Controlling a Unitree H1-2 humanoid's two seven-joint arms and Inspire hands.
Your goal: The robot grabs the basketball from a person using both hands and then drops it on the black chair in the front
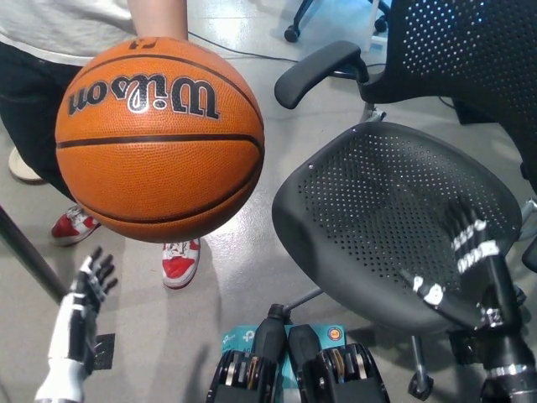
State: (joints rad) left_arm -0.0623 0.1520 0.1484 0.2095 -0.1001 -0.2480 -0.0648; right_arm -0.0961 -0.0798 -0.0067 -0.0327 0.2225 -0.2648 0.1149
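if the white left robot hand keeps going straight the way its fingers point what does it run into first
Probably the basketball: the left robot hand is open, fingers aimed up-picture toward its underside, with only floor showing between. Depth is unclear, so it might pass below.

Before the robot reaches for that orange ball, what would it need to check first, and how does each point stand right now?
1. Orange Wilson basketball held out by the person: ok.
2. White left hand open, below the ball: ok.
3. Black right hand open: ok, but it is over the chair, well right of the ball.
4. Both hands on the ball: not ok, neither touches it.
5. Black perforated chair seat free to take the ball: ok.
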